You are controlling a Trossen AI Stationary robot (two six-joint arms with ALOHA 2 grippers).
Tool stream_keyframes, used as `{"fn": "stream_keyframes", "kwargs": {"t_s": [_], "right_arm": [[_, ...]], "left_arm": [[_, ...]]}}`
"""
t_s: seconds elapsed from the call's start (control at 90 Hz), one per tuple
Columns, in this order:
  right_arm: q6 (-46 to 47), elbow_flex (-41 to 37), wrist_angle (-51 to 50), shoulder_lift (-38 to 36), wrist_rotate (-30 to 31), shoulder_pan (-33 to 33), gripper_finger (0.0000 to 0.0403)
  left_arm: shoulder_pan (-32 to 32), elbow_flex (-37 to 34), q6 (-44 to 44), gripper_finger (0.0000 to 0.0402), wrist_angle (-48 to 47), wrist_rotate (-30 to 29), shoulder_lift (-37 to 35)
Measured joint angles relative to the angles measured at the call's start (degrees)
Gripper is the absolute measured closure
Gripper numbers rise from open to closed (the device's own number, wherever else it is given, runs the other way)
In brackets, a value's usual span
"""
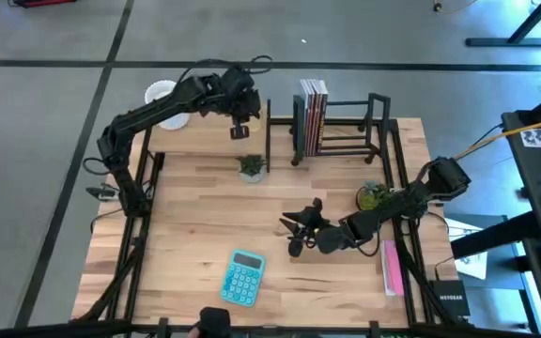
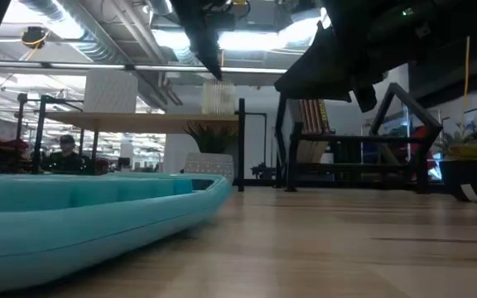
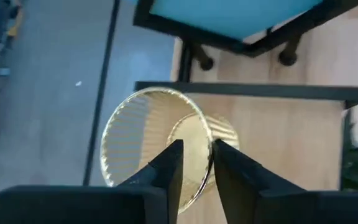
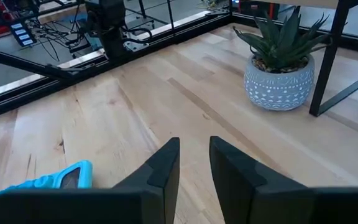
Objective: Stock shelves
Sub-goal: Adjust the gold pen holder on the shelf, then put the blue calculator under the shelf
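Observation:
A pale ribbed cup (image 2: 218,97) is at the light-wood shelf board (image 2: 139,121) at the table's far side, with my left gripper (image 1: 242,124) open at its rim. The board (image 3: 272,124) lies below the cup (image 3: 138,134). To its right stands the black bar rack (image 1: 346,131) with upright books (image 1: 313,117) at its left end. A small potted plant (image 1: 252,167) sits on the table by the wood shelf. My right gripper (image 1: 299,230) hovers low over the table's middle right, open and empty. My left gripper is open at the cup's rim (image 3: 197,127), one finger (image 3: 166,171) inside the mouth and the other (image 3: 235,171) outside against the ribbed wall. The fingers point down. The cup is upright below them, at the shelf board; whether its base touches the board, I cannot tell.
A teal calculator (image 1: 242,279) lies near the front edge. A green plant in a pot (image 1: 374,197) and a pink flat item (image 1: 393,268) sit along the right edge. A white object (image 1: 162,94) is at the far left. A white box (image 2: 110,91) stands on the wood shelf.

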Motion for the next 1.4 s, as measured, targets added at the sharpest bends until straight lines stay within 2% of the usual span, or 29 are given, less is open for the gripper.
{"fn": "stream_keyframes", "kwargs": {"t_s": [0.1,0.222,0.378,0.467,0.578,0.7,0.844,1.044,1.233,1.4], "right_arm": [[0.0,0.0,-0.1,0.0,0.0,0.0,0.0331],[0.0,0.0,-0.1,0.0,0.0,0.0,0.0331],[-0.4,0.0,-0.5,0.0,-0.1,0.0,0.0331],[-0.4,0.0,-1.7,0.0,-1.2,0.0,0.0331],[-1.2,0.0,-2.4,0.0,-8.7,0.0,0.0331],[-2.1,0.0,-1.9,0.0,-22.4,-1.6,0.0331],[-1.9,1.3,-3.5,0.0,-34.2,-4.2,0.0316],[-2.0,5.7,-10.9,0.5,-41.0,-6.8,0.0246],[1.1,8.9,-12.4,6.1,-49.8,-9.0,0.018],[5.4,11.0,-12.1,13.5,-54.6,-10.7,0.0159]], "left_arm": [[-1.6,0.0,0.0,0.0325,-0.9,-5.0,-2.0],[-4.0,0.0,-1.4,0.0325,-1.6,-8.2,-5.4],[-9.7,0.0,-8.7,0.0324,-6.5,-8.5,-11.1],[-14.8,0.0,-17.4,0.0324,-13.6,-4.9,-14.2],[-23.8,0.0,-31.7,0.0324,-23.2,4.0,-17.1],[-39.3,-2.8,-46.6,0.0328,-26.0,3.0,-18.8],[-57.4,-9.0,-61.6,0.0341,-22.2,-0.8,-18.4],[-76.1,-21.1,-77.4,0.0349,-6.5,-6.2,-15.4],[-84.9,-30.7,-90.3,0.035,5.7,-10.6,-9.3],[-87.1,-34.8,-96.4,0.035,12.1,-10.3,-1.9]]}}
